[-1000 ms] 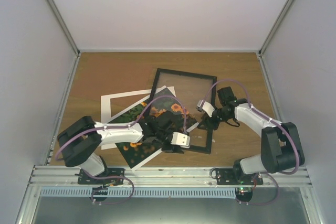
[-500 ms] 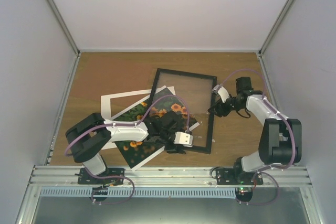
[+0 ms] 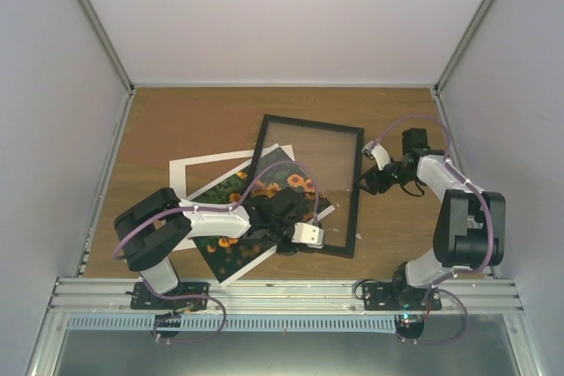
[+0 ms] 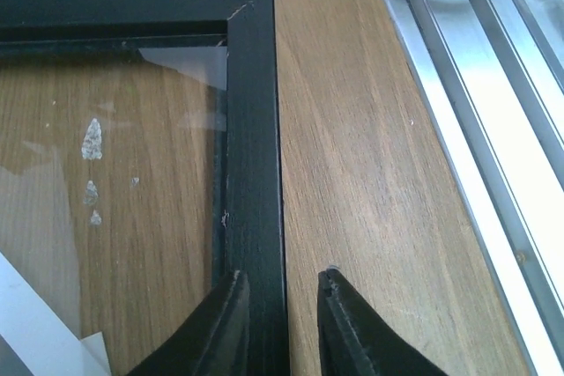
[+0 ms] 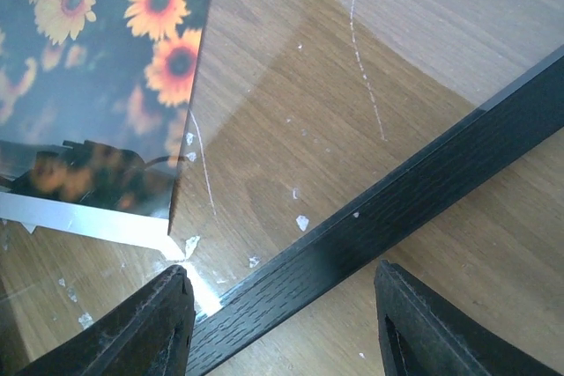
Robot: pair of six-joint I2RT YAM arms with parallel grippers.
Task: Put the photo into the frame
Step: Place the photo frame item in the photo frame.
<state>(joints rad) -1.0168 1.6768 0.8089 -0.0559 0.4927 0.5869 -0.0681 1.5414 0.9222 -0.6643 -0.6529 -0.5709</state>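
Note:
The black frame (image 3: 356,184) lies tilted in the middle of the table, a clear pane with white specks inside it. The sunflower photo (image 3: 225,217) lies left of it, one corner slid under the pane (image 5: 97,59). My left gripper (image 3: 319,244) is low over the frame's near rail (image 4: 251,129). Its jaws stand narrowly apart (image 4: 280,283), one finger over the rail and the other over bare wood, with a gap showing beside the rail. My right gripper (image 3: 361,185) is open wide astride the right rail (image 5: 414,178), its fingertips (image 5: 282,275) clear of it.
A white mat (image 3: 187,173) with a cut-out window lies under the photo at the left. The aluminium rail (image 4: 493,129) of the table's near edge runs close beside the frame's corner. Grey walls close in the back and both sides.
My right gripper has drawn back to the right, from inside the frame's lower right to its right rail. The left gripper's jaws have narrowed over the near rail.

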